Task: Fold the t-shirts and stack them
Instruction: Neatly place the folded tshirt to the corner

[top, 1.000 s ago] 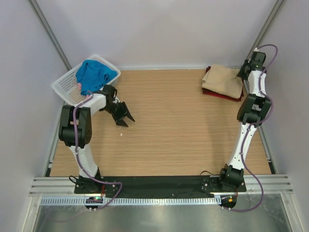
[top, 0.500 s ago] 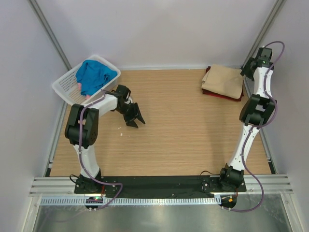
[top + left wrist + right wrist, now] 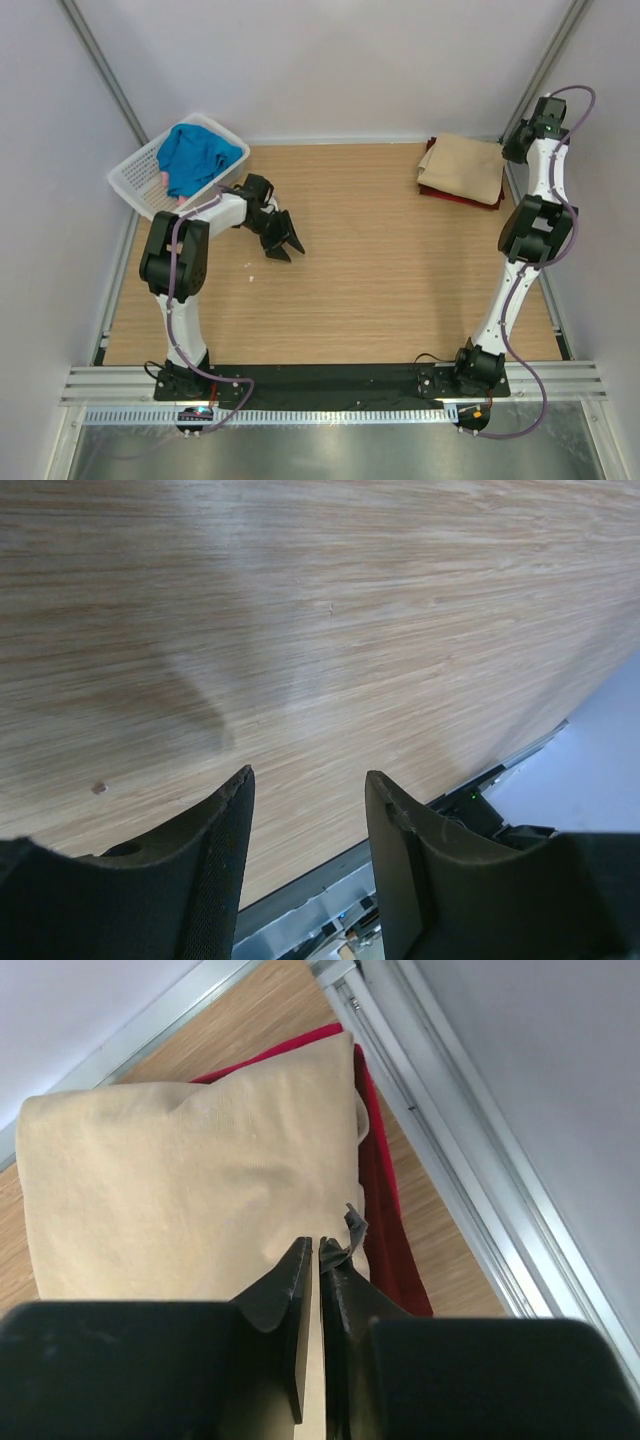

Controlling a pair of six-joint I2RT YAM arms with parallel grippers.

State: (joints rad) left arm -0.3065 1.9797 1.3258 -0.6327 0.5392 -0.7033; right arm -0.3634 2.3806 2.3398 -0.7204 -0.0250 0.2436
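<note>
A folded tan t-shirt (image 3: 463,166) lies on a folded maroon t-shirt (image 3: 470,198) at the back right of the table. Both show in the right wrist view, the tan one (image 3: 190,1180) and the maroon one (image 3: 385,1200). A bright blue t-shirt (image 3: 195,155) is bunched in the white basket (image 3: 136,178), with a bit of pink cloth (image 3: 164,178) beside it. My left gripper (image 3: 284,242) (image 3: 310,780) is open and empty, low over bare table to the right of the basket. My right gripper (image 3: 512,148) (image 3: 321,1243) is shut and empty, raised over the stack's right edge.
The wooden table (image 3: 380,270) is bounded by a metal rail (image 3: 450,1140) along the right side and grey walls behind. A small white speck (image 3: 251,278) lies on the wood near the left arm.
My left gripper has moved right, away from the basket, over the table. My right arm has risen over the tan shirt.
</note>
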